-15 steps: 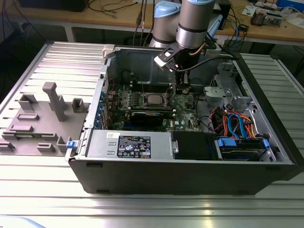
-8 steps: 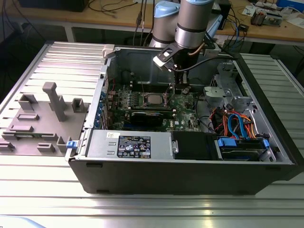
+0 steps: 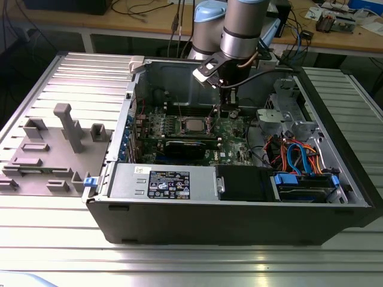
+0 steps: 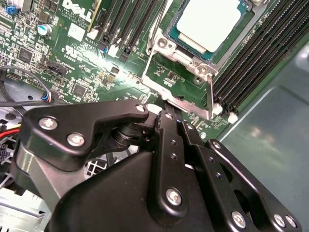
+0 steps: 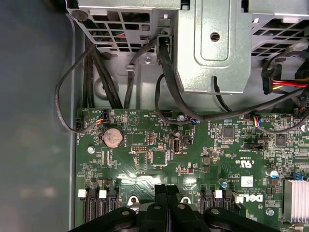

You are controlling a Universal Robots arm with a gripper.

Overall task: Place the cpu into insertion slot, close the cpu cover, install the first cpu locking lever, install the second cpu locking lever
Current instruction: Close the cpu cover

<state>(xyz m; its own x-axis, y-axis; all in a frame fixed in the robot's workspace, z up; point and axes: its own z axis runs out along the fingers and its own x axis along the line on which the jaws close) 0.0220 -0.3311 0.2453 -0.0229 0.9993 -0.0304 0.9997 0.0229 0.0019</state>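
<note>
Looking down into an open computer case (image 3: 239, 215) lying on a ridged metal table (image 3: 191, 263) in the exterior view. Can see the robot arm (image 3: 239, 30) coming down from the upper middle of the frame, with the gripper (image 3: 231, 112) low over the green board (image 3: 233, 140), just to the exterior view's right of the socket. Can see the cpu (image 3: 192, 125) near the middle of the frame, lying flat in its slot, shiny grey top facing up, with a long black card (image 3: 191, 146) just below it in the frame. Same cpu in the second wrist view, with the cpu cover (image 4: 186, 59) looking like a silver frame lying flat around it and long black memory slots (image 4: 251, 63) beside it. Gripper closed all the way in both wrist views, fingers (image 5: 161, 195) pressed side by side with no gap, holding nothing to be seen. Tips right by a corner of the silver socket frame, apart from the cpu. Cannot tell about touching that frame. Past the fingers in the first wrist view, a round battery (image 5: 112, 137), black cables (image 5: 164, 96) and a grey metal cage (image 5: 212, 48). At the exterior view's left, grey plastic blocks (image 3: 48, 149) on the table
</note>
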